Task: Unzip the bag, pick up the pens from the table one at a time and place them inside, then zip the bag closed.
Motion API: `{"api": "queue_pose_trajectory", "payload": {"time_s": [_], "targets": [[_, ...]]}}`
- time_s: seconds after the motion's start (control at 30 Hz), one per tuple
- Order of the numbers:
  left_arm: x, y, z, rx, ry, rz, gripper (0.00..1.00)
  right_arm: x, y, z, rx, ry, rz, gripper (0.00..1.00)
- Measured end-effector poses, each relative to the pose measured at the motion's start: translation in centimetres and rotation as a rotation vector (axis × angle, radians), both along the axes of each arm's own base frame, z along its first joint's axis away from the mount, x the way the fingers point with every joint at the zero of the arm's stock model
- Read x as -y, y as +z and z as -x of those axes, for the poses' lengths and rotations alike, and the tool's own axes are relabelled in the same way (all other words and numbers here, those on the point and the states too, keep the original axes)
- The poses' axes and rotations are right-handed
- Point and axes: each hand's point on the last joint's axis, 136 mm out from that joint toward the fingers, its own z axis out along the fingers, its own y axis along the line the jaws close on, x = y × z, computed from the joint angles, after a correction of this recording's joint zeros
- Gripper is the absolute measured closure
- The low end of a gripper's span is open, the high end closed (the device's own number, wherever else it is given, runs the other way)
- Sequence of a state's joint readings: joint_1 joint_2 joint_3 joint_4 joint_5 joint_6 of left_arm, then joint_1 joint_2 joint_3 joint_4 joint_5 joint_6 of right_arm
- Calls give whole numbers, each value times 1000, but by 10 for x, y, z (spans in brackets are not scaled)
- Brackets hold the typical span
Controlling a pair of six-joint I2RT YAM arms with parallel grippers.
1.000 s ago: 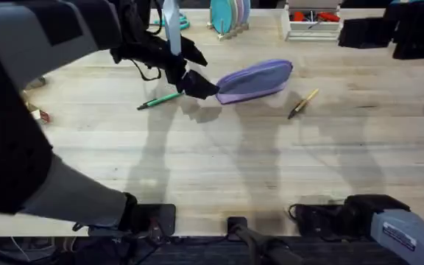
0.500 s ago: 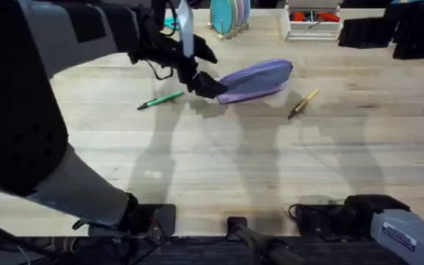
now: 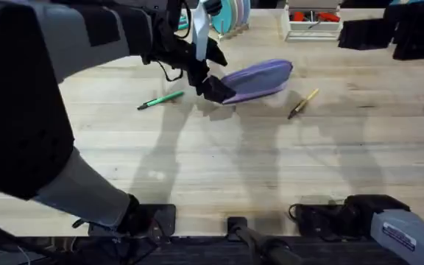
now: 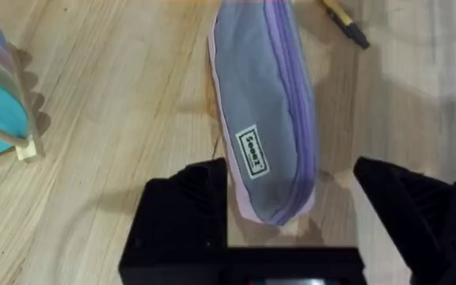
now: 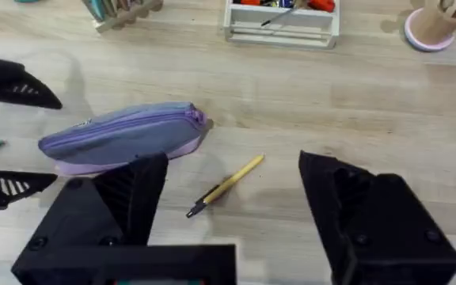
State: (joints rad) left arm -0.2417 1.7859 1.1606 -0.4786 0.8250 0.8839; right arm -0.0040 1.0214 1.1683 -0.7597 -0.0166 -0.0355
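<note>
Worktop point(image 3: 219, 169): pale planks, wide bare stretch across the near half between the arm bases.

Bag point(image 3: 256, 79): lavender pouch, lying on the worktop toward the far side, zipper closed along its length in the left wrist view point(image 4: 269, 111); a small label showed on its side. Its left end lay between the spread jaws of the left gripper point(image 3: 213, 87); whether the fingers point(image 4: 188, 207) touched the fabric could not be told. Nothing gripped.

Green pen point(image 3: 160, 99): flat on the worktop, left of the bag, apart from it, open planks around it.

Yellow pen point(image 3: 302, 103): dark tip, lying slantwise just right of the bag, not touching; free room on its near side point(image 5: 226, 187).

Right gripper point(image 5: 228, 237): jaws released wide, empty, held above the worktop well away from the bag and the yellow pen.

Far edge: disc rack point(image 3: 228, 13) and white tray point(image 3: 313, 22), well behind the bag, both cut off by the frame. Left arm's upper body covered the worktop's left part in the overhead view.
</note>
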Motion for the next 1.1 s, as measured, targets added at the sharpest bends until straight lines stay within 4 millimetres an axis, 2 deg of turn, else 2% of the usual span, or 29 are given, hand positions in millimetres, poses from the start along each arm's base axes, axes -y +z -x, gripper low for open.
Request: {"api": "queue_pose_trajectory", "payload": {"time_s": [0.17,0.37,0.47,0.53,0.7,0.73,1.1], "targets": [[-1,-4,0,-7,3,-9,7,0,0,0,0,2,2,5],[-1,-19,0,-43,5,-22,13,0,0,0,0,2,2,5],[-2,-20,0,-44,6,-24,129,0,0,0,0,2,2,5],[-2,-20,0,-43,6,-24,306,0,0,0,0,2,2,5],[-2,-20,-1,-38,7,-26,889,0,0,0,0,2,2,5],[-2,-20,-2,-32,6,-27,938,0,0,0,0,2,2,5],[-1,-20,-2,-30,6,-31,956,-2,0,0,1,9,-4,6]]}}
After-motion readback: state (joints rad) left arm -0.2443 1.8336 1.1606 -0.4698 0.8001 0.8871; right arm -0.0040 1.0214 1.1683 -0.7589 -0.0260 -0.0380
